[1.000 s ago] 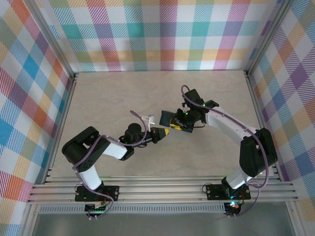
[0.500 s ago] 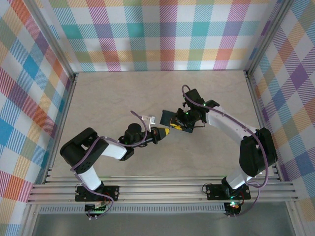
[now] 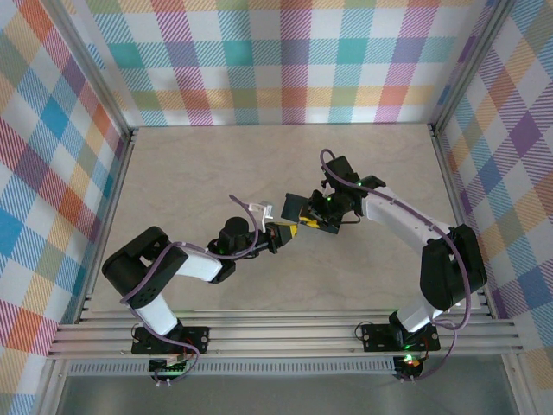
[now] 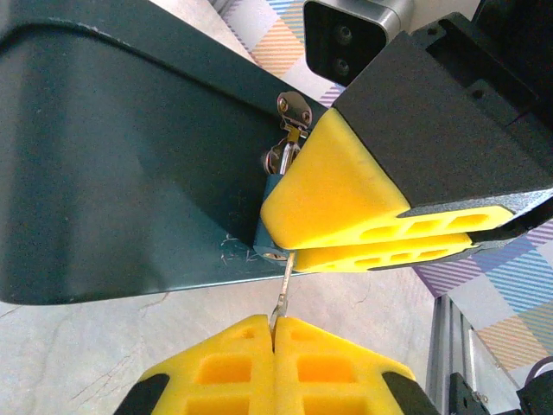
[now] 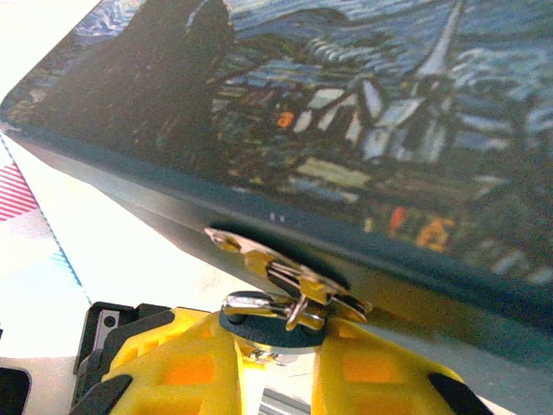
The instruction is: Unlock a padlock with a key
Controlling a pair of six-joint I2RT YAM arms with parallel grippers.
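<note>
A small dark padlock (image 5: 273,325) hangs by its silver shackle (image 5: 257,303) from the hasp (image 5: 285,268) of a dark teal box (image 4: 130,164) with a painted lid (image 5: 363,112). My right gripper (image 5: 272,367) is shut on the padlock's body, one yellow finger (image 4: 346,190) on each side. My left gripper (image 4: 276,324) is shut on a thin metal key (image 4: 283,290). The key's tip sits in the keyhole on the padlock's underside (image 4: 275,253). In the top view both grippers meet mid-table, left (image 3: 288,232) and right (image 3: 306,225), beside the box (image 3: 292,207).
The box stands on a beige table (image 3: 216,164) with patterned walls on three sides. Aluminium rails (image 3: 285,333) run along the near edge by the arm bases. A white tag (image 3: 259,208) sticks up from the left wrist.
The left arm's elbow and shoulder links have shifted a little to the left and down. Both grippers stay together at the padlock, their grips unchanged.
</note>
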